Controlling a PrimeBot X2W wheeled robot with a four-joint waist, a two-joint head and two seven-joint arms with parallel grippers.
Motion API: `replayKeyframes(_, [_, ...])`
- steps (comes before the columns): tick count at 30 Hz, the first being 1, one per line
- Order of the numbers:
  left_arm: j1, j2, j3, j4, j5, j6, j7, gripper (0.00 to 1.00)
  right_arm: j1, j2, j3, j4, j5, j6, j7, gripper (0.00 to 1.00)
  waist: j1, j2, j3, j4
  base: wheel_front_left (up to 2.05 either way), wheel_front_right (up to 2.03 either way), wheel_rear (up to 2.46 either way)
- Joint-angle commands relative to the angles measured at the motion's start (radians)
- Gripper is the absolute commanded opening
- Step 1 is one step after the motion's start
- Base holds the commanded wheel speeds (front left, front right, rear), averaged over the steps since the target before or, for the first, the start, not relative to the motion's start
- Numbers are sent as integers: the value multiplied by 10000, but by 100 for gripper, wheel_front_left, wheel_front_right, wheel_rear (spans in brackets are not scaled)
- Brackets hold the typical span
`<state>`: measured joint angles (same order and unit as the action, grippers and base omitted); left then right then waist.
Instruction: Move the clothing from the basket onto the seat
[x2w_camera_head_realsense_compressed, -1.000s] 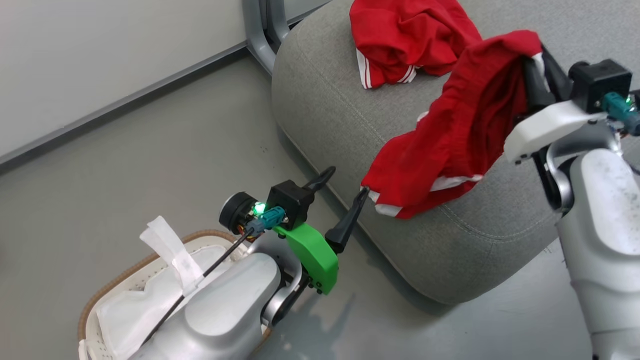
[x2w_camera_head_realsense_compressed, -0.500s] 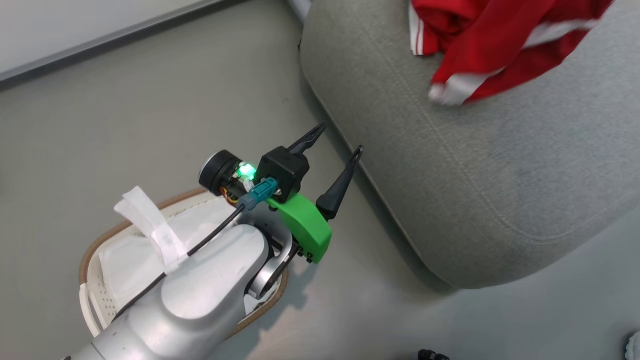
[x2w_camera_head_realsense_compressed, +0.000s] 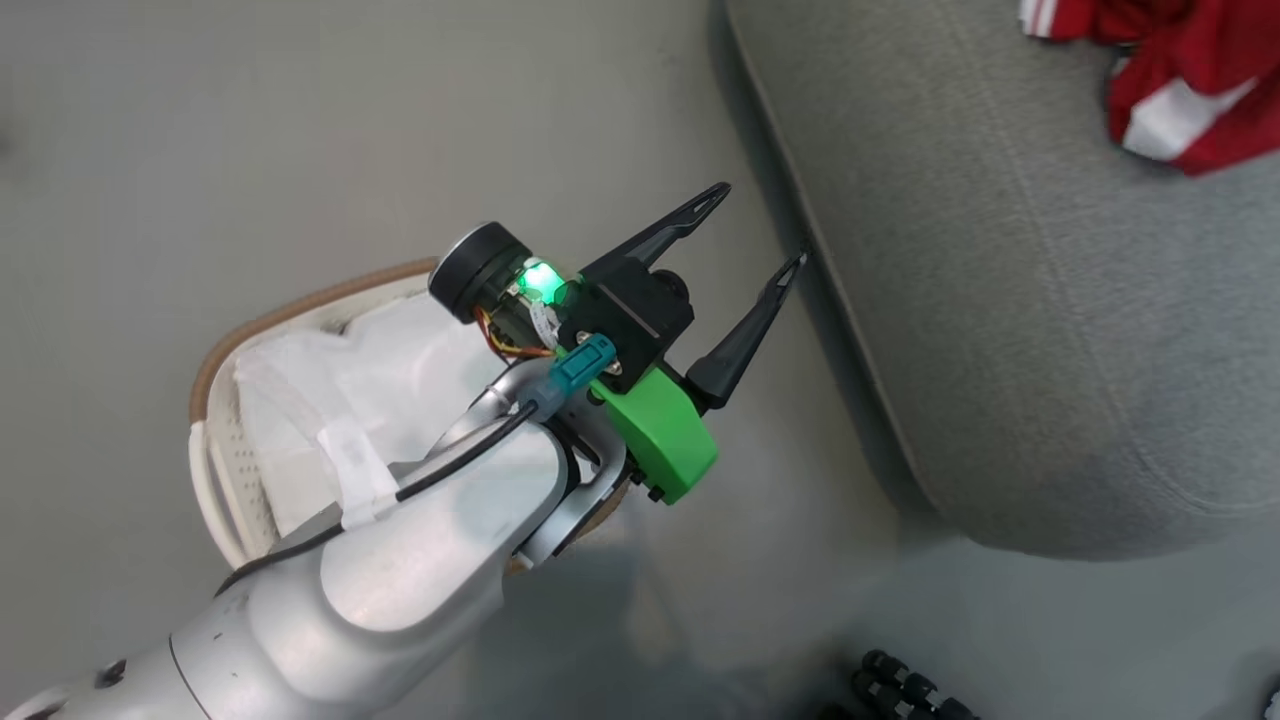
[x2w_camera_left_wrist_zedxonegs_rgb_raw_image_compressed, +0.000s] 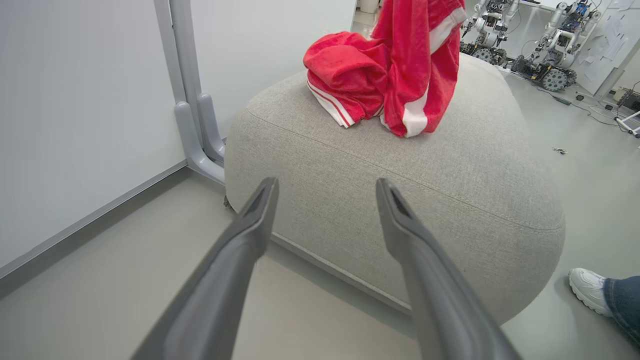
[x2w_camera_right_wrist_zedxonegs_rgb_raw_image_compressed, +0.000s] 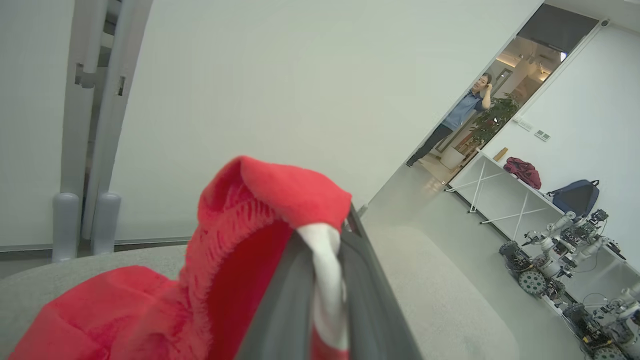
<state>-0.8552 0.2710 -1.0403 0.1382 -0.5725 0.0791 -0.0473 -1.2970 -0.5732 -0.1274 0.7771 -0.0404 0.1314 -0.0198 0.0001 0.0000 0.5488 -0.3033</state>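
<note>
Head camera has tilted down, so the frame shift isn't the things moving. Real change: the second garment (x2w_camera_left_wrist_zedxonegs_rgb_raw_image_compressed: 425, 60), which dangled past the front edge of the seat (x2w_camera_left_wrist_zedxonegs_rgb_raw_image_compressed: 400, 170) a second ago, now hangs over the cushion top. Its lower end touches down just beside the first garment (x2w_camera_left_wrist_zedxonegs_rgb_raw_image_compressed: 340, 75). Right gripper (x2w_camera_right_wrist_zedxonegs_rgb_raw_image_compressed: 325, 235): jaws nearly closed, pinching the garment's white trim. Left gripper (x2w_camera_head_realsense_compressed: 762, 222): jaws wide, empty, over the floor between basket (x2w_camera_head_realsense_compressed: 300, 305) and seat. The basket interior that's visible is white liner (x2w_camera_head_realsense_compressed: 330, 390); the rest is hidden by the arm. Judgement: transfer nearly done, release remains.
</note>
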Motion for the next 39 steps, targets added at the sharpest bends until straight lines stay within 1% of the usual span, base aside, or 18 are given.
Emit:
replayKeyframes(1, [-272,79,-2,-55,73,-7,49,100,176,101,-160,222,-134,-14,-139,0,-1,0,980,861,0,0,0])
replayKeyframes(5, [-402,217,3,-237,198,93,154,100,537,656,-599,1088,-560,-14,-647,0,-1,0,1407,962,0,0,0])
replayKeyframes(8, [-446,268,-33,-303,224,105,203,100,715,925,-845,1653,-867,-14,-963,0,-1,0,1563,957,0,0,0])
replayKeyframes(9, [-441,290,-46,-324,236,113,217,100,824,1040,-893,1867,-1011,-14,-1087,15,-1,0,1593,959,0,0,0])
replayKeyframes(10, [-432,312,-51,-331,240,118,216,100,858,1142,-885,2027,-1097,-14,-1166,38,-1,0,1601,963,0,0,0])
replayKeyframes(11, [-414,340,-49,-332,228,128,206,100,877,1256,-891,2218,-1141,-14,-1252,100,-1,0,1594,955,0,0,0])
replayKeyframes(18, [-232,426,50,-230,48,166,34,100,947,1553,-683,2981,-1375,-14,-1752,100,-1,0,1336,738,0,0,0])
replayKeyframes(26, [80,340,259,153,-279,178,-415,100,1142,1789,-69,3110,-1036,-14,-2260,100,-1,0,330,559,0,0,0])
replayKeyframes(33, [596,207,631,810,-820,233,-1143,100,1583,1831,581,2672,-596,-14,-2406,100,-1,0,-913,700,0,0,0])
replayKeyframes(39, [1243,37,997,1521,-1368,207,-1731,100,2445,2274,726,1842,-24,-14,-2446,100,-1,0,-2039,1092,0,0,0])
